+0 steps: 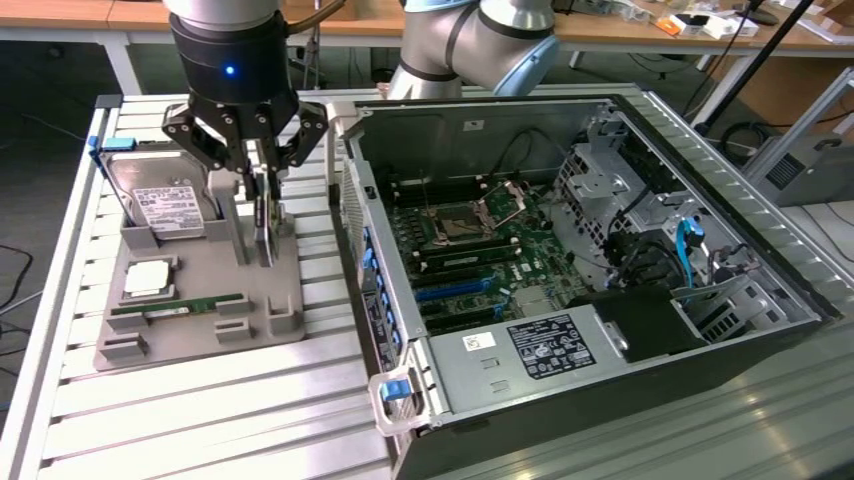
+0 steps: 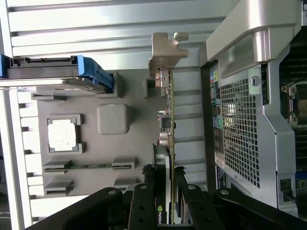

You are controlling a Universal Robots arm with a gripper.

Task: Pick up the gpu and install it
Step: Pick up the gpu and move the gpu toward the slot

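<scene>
End effector [image 1: 263, 200] narrowly closed around the upright gpu [image 2: 169, 115] above its grey holder [image 1: 200, 335].
</scene>
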